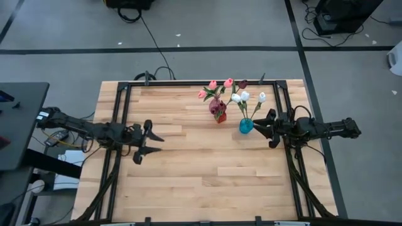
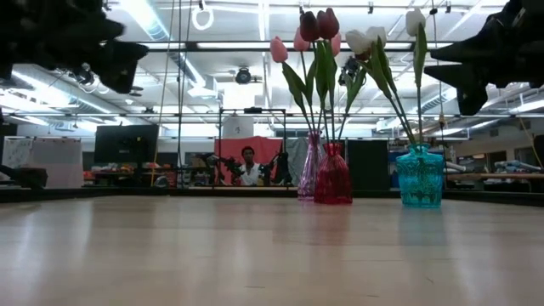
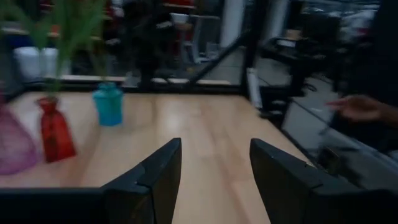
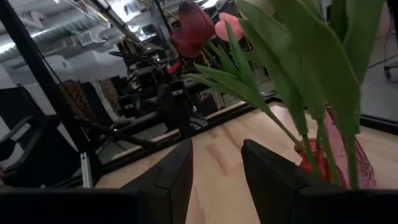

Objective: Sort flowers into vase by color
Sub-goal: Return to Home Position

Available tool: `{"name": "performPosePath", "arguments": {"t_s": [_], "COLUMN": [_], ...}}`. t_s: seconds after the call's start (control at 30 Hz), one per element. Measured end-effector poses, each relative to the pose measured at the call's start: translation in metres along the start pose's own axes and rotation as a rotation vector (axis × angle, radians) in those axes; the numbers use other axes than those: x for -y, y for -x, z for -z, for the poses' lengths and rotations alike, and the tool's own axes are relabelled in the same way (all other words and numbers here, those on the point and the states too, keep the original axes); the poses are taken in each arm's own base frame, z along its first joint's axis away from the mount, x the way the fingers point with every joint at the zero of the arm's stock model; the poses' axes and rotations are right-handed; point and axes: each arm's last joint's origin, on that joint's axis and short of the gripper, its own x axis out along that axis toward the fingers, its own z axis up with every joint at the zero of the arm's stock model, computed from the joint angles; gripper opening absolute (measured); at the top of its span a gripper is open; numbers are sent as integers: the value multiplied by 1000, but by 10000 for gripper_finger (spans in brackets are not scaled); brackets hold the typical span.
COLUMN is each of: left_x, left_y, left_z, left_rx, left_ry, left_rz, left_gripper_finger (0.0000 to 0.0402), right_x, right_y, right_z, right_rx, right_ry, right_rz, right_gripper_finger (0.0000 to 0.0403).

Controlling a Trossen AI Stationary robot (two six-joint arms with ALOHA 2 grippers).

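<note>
**Table seen from above, level and from both wrists.** 3 vases stand close together toward the far edge of the wooden table (image 1: 188,182), right of its middle. The flowers are sorted by colour.
- The 3 white flowers (image 1: 245,95) stand in the blue vase (image 1: 245,126), their stems leaning outward.
- The pink flowers (image 1: 212,84) rise from the pink vase (image 1: 215,105).
- The dark red flowers (image 2: 327,21) rise from the red vase (image 1: 220,116), which stands just beside the pink vase and nearer the front.
- The blue vase stands apart from both, to the right.

The right gripper (image 1: 260,127) hangs above the table just beside the blue vase on its right, fingers spread and pointing at the flowers. The left gripper (image 1: 160,144) hangs over the left half of the table, well apart from the vases, fingers also spread.

A person (image 2: 249,165) shows in the room behind the table, and a hand (image 3: 357,107) shows beyond the table's edge in the left wrist view.
</note>
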Motion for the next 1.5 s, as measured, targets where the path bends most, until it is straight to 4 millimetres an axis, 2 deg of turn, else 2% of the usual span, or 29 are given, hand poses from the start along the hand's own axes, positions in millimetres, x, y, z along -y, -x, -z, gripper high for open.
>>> {"name": "performPosePath", "arguments": {"t_s": [0.3,0.57,0.77,1.5], "left_x": [4,7,6,5], "left_y": [26,33,33,32], "left_z": [7,25,31,31], "left_rx": [42,51,-7,5], "left_ry": [39,75,101,98], "left_rz": [199,398,382,361], "left_gripper_finger": [195,195,195,195], "right_x": [0,0,0,0], "right_y": [0,0,0,0], "right_z": [0,0,0,-1], "right_rx": [4,3,3,3], "right_ry": [-1,-1,-1,-1], "right_rz": [-2,-2,-2,-2], "right_gripper_finger": [151,151,151,151]}}
